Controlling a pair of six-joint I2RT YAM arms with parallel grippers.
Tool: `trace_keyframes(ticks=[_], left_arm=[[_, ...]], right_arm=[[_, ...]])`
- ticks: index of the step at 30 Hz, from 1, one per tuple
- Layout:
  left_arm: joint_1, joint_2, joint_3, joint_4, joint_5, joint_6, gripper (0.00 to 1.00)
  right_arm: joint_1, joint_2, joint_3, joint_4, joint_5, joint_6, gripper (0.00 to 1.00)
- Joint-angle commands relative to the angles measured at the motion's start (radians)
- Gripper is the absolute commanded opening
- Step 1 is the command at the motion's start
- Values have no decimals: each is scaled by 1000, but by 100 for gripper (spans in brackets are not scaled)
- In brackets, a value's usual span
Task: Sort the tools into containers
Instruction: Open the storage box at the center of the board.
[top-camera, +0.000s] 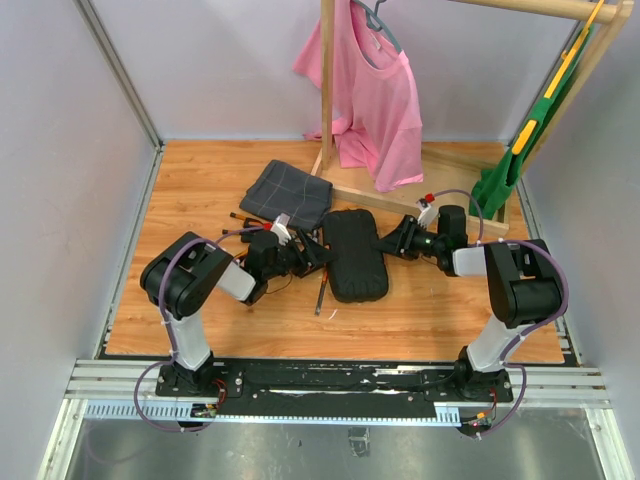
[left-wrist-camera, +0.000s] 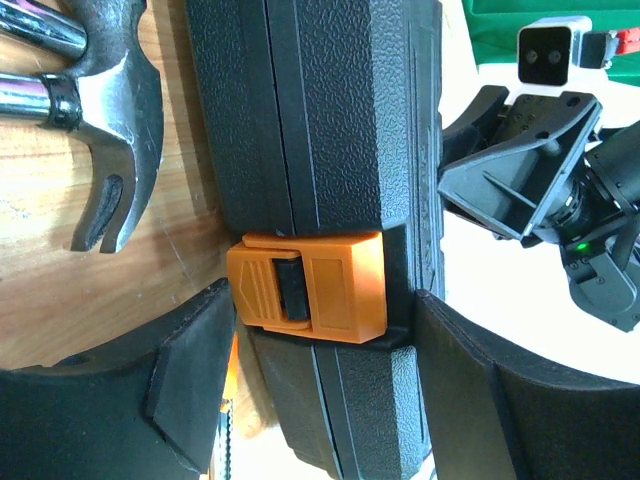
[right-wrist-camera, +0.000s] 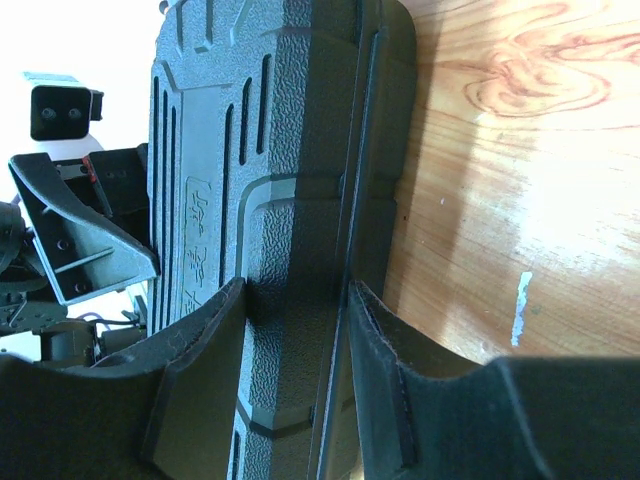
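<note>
The black tool case (top-camera: 355, 255) lies flat and closed at the middle of the bench (top-camera: 200, 180). Its orange clasp (left-wrist-camera: 308, 283) is snapped across the seam on the edge that faces the left arm.

The left end effector (left-wrist-camera: 322, 340) straddles that edge right at the clasp, with one finger on the bench side of the shell and one on the top side. The top finger looks to be against the shell, while a thin sliver of gap shows at the other. I cannot tell whether it is actually gripping. My guess is it sits here because the latch has to come undone before anything can go inside.

On the opposite long edge the right end effector (right-wrist-camera: 295, 320) is clamped across the thickness of the case, with both pads pressed to the textured shell. This looks like a bracing hold, so the case will not slide when the clasp is worked.

None of the tools are inside yet. The steel claw hammer (left-wrist-camera: 110, 150) rests on the wood just beside the clasp edge, and a slim screwdriver (top-camera: 322, 293) lies near the case's front-left corner.

Further back lie a dark grey checked cloth (top-camera: 288, 193) and a wooden rack (top-camera: 327, 80) with a pink shirt (top-camera: 375, 100) hanging on it, all apart from the work.
</note>
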Motion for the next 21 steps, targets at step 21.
trace_keyframes(ticks=[21], left_arm=[[-24,-118,112,-499,-278,247,63]], right_arm=[[-6,-5,-35,-338,228,-152,29]])
